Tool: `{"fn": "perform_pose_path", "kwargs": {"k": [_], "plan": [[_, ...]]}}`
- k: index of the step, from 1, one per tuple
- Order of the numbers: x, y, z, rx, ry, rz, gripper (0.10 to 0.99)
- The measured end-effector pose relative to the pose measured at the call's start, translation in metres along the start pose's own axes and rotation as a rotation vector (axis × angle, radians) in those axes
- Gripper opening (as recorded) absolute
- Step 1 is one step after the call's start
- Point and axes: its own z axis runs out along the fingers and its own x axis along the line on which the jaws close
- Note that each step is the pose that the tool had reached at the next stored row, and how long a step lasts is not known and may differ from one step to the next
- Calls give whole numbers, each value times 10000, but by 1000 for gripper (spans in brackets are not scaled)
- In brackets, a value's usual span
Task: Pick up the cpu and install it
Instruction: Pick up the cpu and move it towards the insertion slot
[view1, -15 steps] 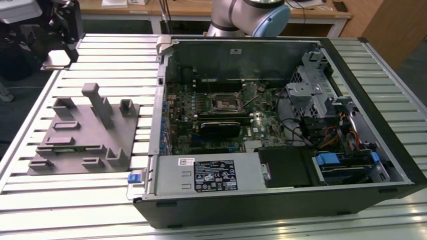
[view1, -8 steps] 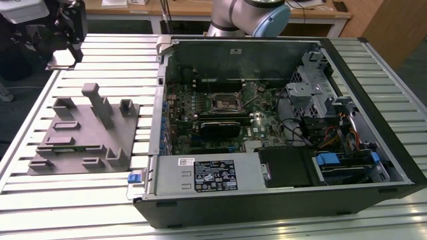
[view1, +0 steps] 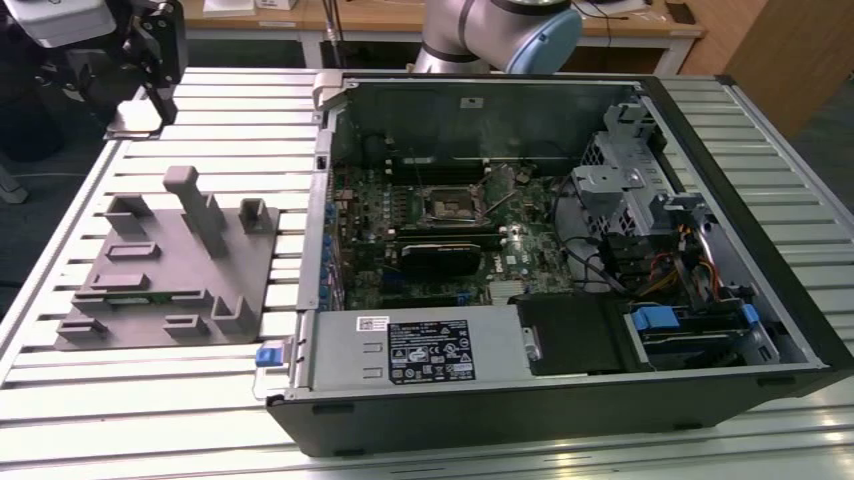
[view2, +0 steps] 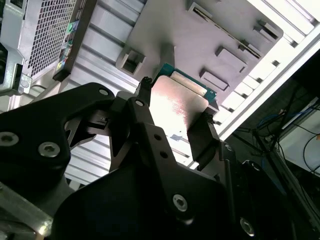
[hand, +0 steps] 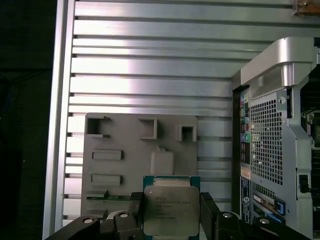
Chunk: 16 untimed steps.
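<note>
Cpu (hand: 171, 210), a small flat square chip with a silvery metal top and green edge, is clamped at opposite sides by the black gripper (hand: 172, 209), held above the grey moulded tray (hand: 125, 145) on the slatted aluminium table (hand: 150, 75).

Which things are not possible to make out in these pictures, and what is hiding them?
- Underside of the cpu: it faces away from the camera in both wrist views.
- Cpu's side edges: covered by the jaws in both wrist views.
- Tray: one end is hidden behind the cpu and jaws in the first wrist view.
- Socket: too small in the exterior view to tell whether its frame is open.
</note>
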Motion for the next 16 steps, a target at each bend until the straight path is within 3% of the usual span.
{"fn": "perform_pose_path", "kwargs": {"k": [16], "plan": [[-113, -2, 1, 0, 0, -1, 545]]}}
